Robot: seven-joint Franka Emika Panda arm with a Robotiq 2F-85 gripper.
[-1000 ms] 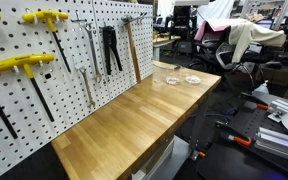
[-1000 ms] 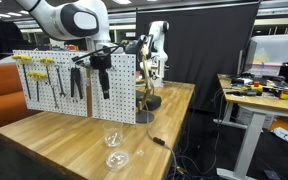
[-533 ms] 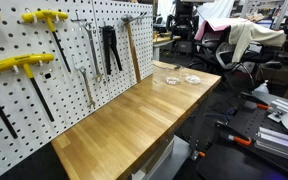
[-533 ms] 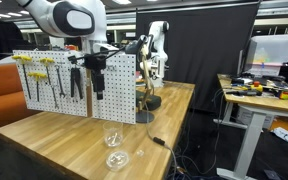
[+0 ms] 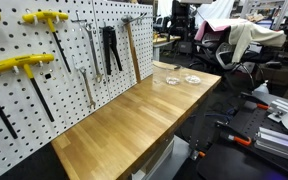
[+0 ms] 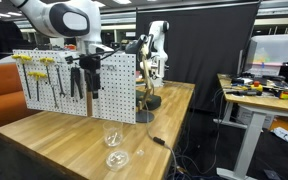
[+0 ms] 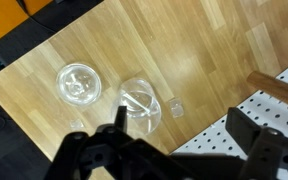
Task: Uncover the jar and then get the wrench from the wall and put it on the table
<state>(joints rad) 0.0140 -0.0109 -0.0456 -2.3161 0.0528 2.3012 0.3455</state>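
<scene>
The clear glass jar [image 7: 141, 103] stands uncovered on the wooden table [image 7: 184, 40], with its flat round lid [image 7: 80, 83] lying apart beside it. Both exterior views show the jar [image 5: 169, 78] [image 6: 112, 138] and the lid [image 5: 192, 79] [image 6: 117, 158]. The slim silver wrench [image 5: 95, 50] hangs on the white pegboard wall [image 5: 24, 110]. My gripper [image 6: 89, 88] hovers in front of that wall [image 6: 119, 90], high above the table [image 6: 54, 135]. Its jaws stand open and empty. In the wrist view the gripper [image 7: 181, 121] straddles the pegboard's edge [image 7: 209, 140].
Also on the pegboard hang a longer silver wrench [image 5: 87, 75], black pliers [image 5: 110, 48], a wood-handled hammer [image 5: 132, 50] and yellow T-handled tools [image 5: 19, 65]. A stand with another device [image 6: 149, 70] occupies the table's far end. Chairs [image 5: 224, 45] stand beyond the table.
My arm has slid sideways along the pegboard toward the hanging tools, with the jaws still open. The jar and lid have not moved.
</scene>
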